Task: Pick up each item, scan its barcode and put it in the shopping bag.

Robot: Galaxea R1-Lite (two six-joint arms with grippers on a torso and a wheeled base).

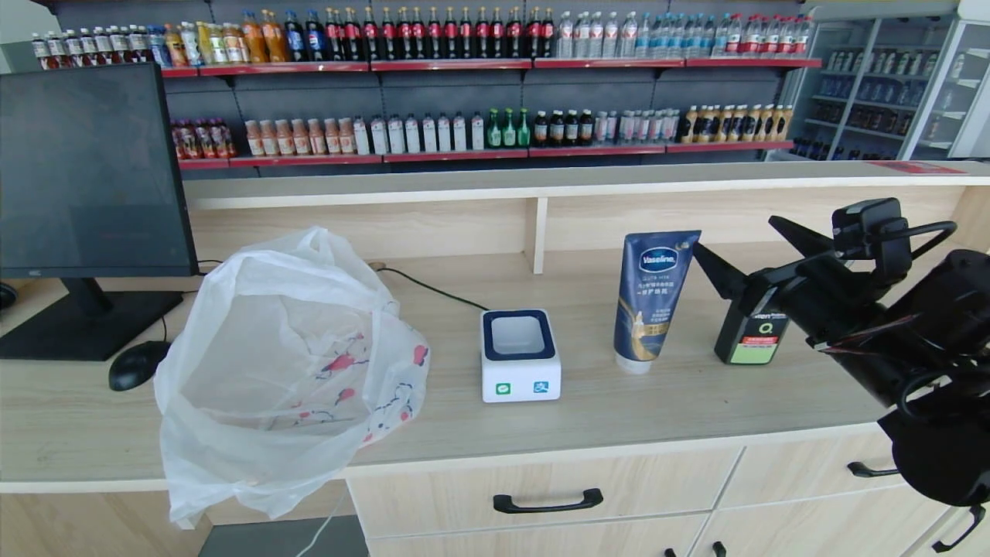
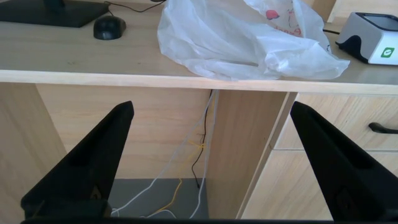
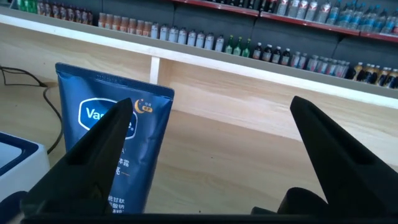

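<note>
Lowest and nearest, the left gripper [image 2: 211, 106] hangs in front of the cabinet face below the counter edge, its two black wedge fingers spread wide with nothing between them. Pale wood-grain drawers [image 1: 433, 487] with curved black handles fill the bottom of the head frame.

Above them lies the counter [image 1: 619, 418], a smooth, light laminate. At lower left the shopping bag [image 1: 286, 371], thin crinkled translucent plastic with red and dark flower print, slumps open and droops over the front edge. At centre sits the barcode scanner [image 1: 520, 354], a white box with a dark blue frame round its window. Right of it the lotion tube [image 1: 653, 302], glossy blue, stands upright on its white cap. Just beside that is a small dark container [image 1: 756, 340] with a green label. The right gripper [image 1: 735, 234] hangs over it, fingers splayed; whether they touch it cannot be told.

At left are a black mouse [image 1: 138, 365] and a dark monitor [image 1: 85, 170]. Beyond a raised wooden ledge, red-edged shelves [image 1: 464, 65] carry rows of bottles, and a glass-doored refrigerator [image 1: 889, 85] stands at upper right.
</note>
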